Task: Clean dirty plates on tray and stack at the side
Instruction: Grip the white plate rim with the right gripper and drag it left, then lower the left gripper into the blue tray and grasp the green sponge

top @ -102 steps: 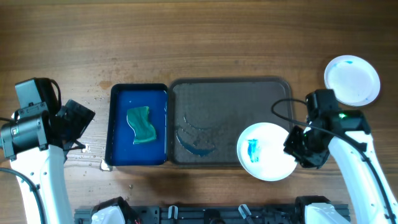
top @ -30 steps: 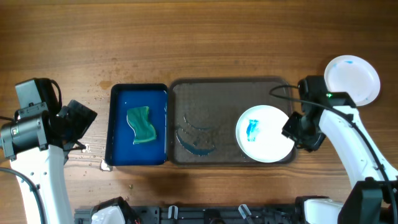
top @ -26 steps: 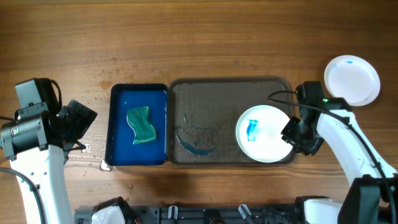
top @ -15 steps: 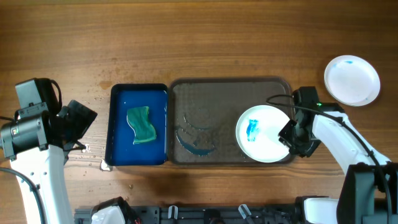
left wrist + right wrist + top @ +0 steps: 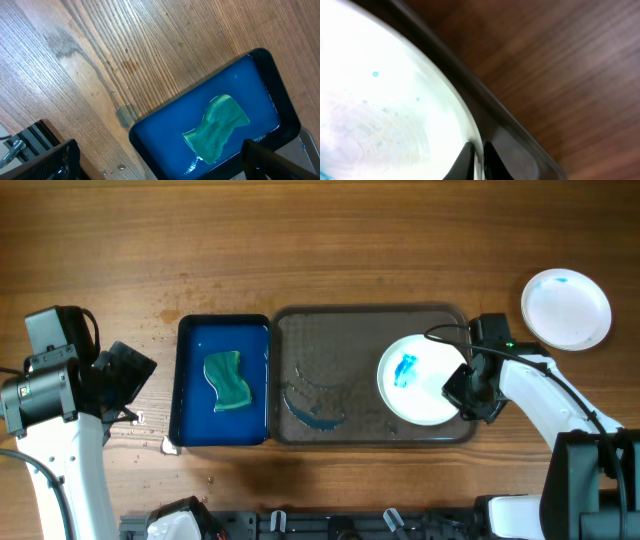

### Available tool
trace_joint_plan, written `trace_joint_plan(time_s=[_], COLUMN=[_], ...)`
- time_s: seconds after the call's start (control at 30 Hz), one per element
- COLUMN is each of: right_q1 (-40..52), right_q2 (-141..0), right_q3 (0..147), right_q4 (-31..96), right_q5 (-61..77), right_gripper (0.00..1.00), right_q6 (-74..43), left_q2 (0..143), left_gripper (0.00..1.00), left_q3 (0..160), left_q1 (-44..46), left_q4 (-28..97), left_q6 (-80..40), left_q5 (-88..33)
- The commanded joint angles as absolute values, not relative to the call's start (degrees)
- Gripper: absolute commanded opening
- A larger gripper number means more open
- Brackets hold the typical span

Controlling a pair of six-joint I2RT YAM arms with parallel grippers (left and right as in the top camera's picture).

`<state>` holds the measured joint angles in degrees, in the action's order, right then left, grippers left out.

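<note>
1. Nearest the robot, a curved blue paint streak point(image 5: 315, 416) lies on the floor of the tray point(image 5: 345, 340), left of the tray's middle and toward its near rim. It is unchanged.
2. At the tray's right end, the right gripper point(image 5: 462, 390) is pinched down on the right rim of the smeared plate point(image 5: 428, 392). In the wrist view its dark fingertips point(image 5: 464, 156) squeeze the thin white edge. A second ago its jaws stood partly apart.
3. The smeared plate now sits wholly inside the tray's right end. A few seconds ago it overhung the tray's near right corner, and it has since slid inward and toward the far rim. Its blue smear point(image 5: 405, 370) now leans, where earlier it stood straight.
4. Just beside the tray's left end is the blue tray point(image 5: 184, 385), with a green sponge point(image 5: 228, 380) lying in it. Both are as before.
5. Well left of the tray, past the blue tray, the left gripper point(image 5: 128, 372) hangs with its jaws spread wide and holds nothing. It has not moved.
6. Farthest off, a second plate point(image 5: 566, 310) rests on the table point(image 5: 330, 240), apart from the tray and beyond its far right corner. It has a small blue fleck by its far rim and has not moved.
</note>
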<state>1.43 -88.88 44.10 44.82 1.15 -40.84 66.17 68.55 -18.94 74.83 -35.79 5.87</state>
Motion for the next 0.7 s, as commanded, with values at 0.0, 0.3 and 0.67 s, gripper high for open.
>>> trace_joint_plan(time_s=[0.0,0.3,0.67], right_q1=[2.0,6.8,7.9], right_q2=[-90.6,-90.6,-90.6], right_q3=[43.5,43.5,43.5], right_q4=[40.6,32.4,32.7], right_q5=[0.4,13.9,14.3], right_gripper=[0.05,0.05,0.04], right_q6=[-34.5,-19.7,-19.7], left_q2=[66.5,66.7,76.7], left_gripper=[1.00,0.69,0.80], left_q3=[69.4,68.3,56.3], left_q1=[-19.3,-17.5,-2.3], left_q4=[74.8,71.2,60.7], left_q6=[-34.7,-26.9,-24.4], left_q5=[5.3,-3.2,-13.0])
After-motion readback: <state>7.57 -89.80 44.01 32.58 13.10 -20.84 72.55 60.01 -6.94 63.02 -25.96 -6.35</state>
